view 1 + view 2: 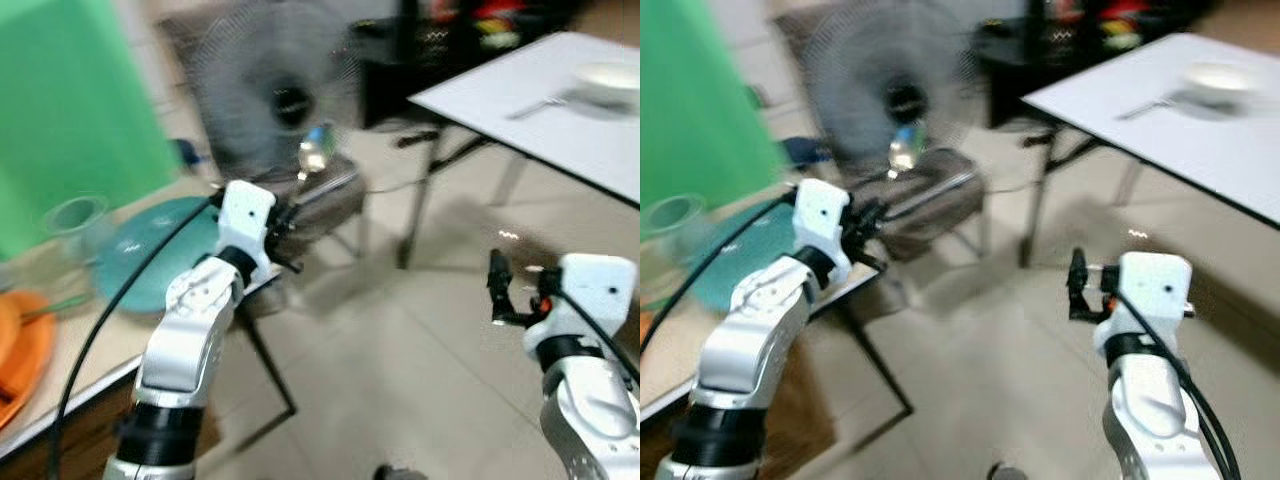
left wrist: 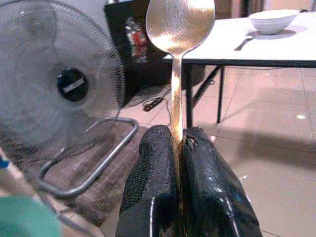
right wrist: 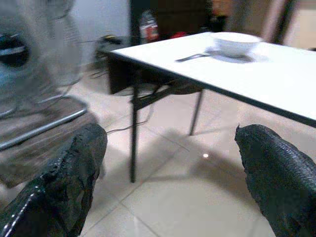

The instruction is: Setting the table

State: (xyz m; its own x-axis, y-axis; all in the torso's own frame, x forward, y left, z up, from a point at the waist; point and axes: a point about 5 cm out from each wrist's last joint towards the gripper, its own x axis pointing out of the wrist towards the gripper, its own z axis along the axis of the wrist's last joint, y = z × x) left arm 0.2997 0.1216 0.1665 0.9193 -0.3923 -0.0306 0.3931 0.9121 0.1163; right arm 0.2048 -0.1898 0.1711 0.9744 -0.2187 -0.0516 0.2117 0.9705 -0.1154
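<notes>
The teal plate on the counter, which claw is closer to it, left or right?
Left. The left claw, shut on a spoon, is just beyond the teal plate. The right claw hangs open over the floor, far across.

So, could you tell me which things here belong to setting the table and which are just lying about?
Job in hand:
- spoon, clamped in the left gripper
- white table
- white bowl on it
- utensil beside the bowl

Lying about:
- floor fan
- teal plate
- clear cup
- orange dish
</notes>
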